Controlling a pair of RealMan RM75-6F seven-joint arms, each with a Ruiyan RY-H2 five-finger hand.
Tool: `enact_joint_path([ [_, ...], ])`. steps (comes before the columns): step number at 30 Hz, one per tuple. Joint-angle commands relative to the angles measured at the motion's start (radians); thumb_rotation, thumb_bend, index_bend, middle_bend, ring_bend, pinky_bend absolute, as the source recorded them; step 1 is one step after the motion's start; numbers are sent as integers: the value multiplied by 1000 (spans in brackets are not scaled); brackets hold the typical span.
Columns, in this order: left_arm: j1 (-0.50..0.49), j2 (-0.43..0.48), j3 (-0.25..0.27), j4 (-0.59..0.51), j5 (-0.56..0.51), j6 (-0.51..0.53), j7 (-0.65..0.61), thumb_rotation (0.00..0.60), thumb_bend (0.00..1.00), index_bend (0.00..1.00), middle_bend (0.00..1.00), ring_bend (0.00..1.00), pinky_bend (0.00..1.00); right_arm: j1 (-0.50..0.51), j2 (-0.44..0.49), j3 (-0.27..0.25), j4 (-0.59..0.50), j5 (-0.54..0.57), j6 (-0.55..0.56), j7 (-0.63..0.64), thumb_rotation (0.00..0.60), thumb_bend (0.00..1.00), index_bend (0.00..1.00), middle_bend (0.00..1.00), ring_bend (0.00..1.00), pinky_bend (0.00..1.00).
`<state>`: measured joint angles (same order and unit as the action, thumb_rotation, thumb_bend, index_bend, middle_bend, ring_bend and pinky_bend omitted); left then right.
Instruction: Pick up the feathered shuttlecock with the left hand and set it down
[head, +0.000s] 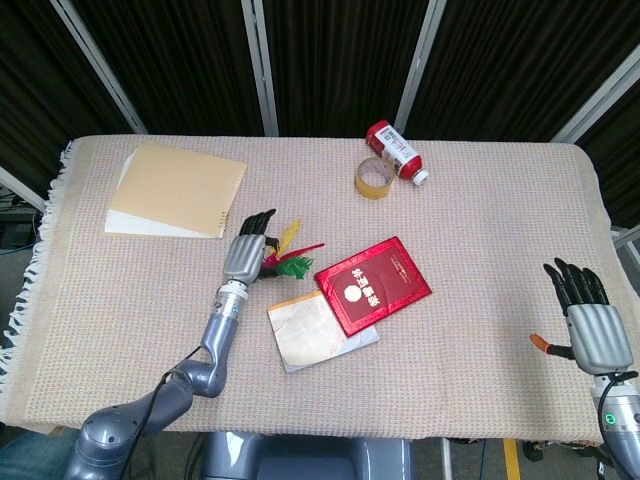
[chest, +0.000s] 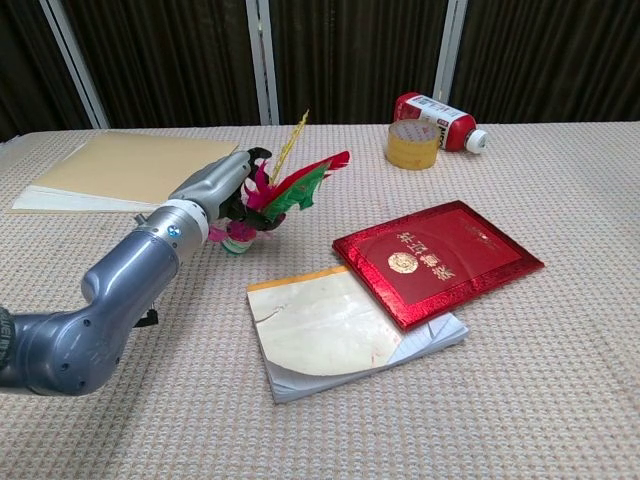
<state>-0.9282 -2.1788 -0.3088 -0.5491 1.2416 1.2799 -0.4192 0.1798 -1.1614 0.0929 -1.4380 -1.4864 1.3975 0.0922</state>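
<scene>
Left hand (chest: 222, 186) holds the feathered shuttlecock (chest: 268, 196), its fingers wrapped round the feathers' lower part, just above the base, while the red, green, pink and yellow feathers fan up and away from the palm. In the chest view the base appears lifted just off the cloth, though contact cannot be fully judged; the head view shows the same hand (head: 246, 257) from above, with the feathers (head: 290, 256) pointing toward the red booklet.

Just beyond the feather tips lies that red booklet (chest: 437, 259), glossy, with a gold round emblem and gold characters on its cover — too small to read. It overlaps a corner of a notepad (chest: 340, 329) with an orange top edge, nearer the camera than the hand. Behind the hand, a tan folder (chest: 125, 168) rests on white sheets.

Far from the hand, across the table, a roll of tape (chest: 412, 145) stands just beside a red bottle (chest: 437, 120) lying on its side; the bottle has a white cap and a white label whose print cannot be made out. All of this sits on a beige woven tablecloth (head: 480, 240).

Only the head view shows the right hand (head: 587, 320) — well apart from everything, at the table's near right corner, fingers spread and holding nothing. Only the chest view shows the shuttlecock's base.
</scene>
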Motion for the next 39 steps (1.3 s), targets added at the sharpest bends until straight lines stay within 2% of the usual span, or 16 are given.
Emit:
enact_joint_path([
  [1, 56, 90, 16, -135, 44, 72, 50, 589, 348, 740, 22, 0, 0, -3, 1, -2, -1, -5, 7, 1, 600, 61, 0, 0, 0, 0],
  [8, 172, 241, 58, -356, 85, 153, 123, 589, 341, 721, 20, 0, 0, -8, 3, -6, -7, -14, 20, -3, 600, 61, 0, 0, 0, 0],
  [12, 257, 332, 92, -458, 109, 198, 83, 589, 330, 693, 19, 0, 0, -11, 4, -6, -11, -13, 25, -9, 600, 61, 0, 0, 0, 0],
  [16, 315, 392, 108, -502, 125, 230, 53, 589, 325, 643, 10, 0, 0, -9, 0, -8, -12, -14, 20, -19, 600, 61, 0, 0, 0, 0],
  [28, 375, 486, 26, -605, 161, 344, -23, 588, 320, 628, 11, 0, 0, 13, -15, -13, -17, -10, -20, -58, 600, 61, 0, 0, 0, 0],
  [34, 412, 534, 38, -667, 184, 365, 7, 588, 302, 583, 3, 0, 0, 13, -15, -12, -18, -5, -21, -59, 600, 61, 0, 0, 0, 0],
  [39, 438, 551, 37, -672, 181, 369, 10, 587, 293, 522, 0, 0, 0, 14, -14, -14, -17, -4, -24, -60, 600, 61, 0, 0, 0, 0],
])
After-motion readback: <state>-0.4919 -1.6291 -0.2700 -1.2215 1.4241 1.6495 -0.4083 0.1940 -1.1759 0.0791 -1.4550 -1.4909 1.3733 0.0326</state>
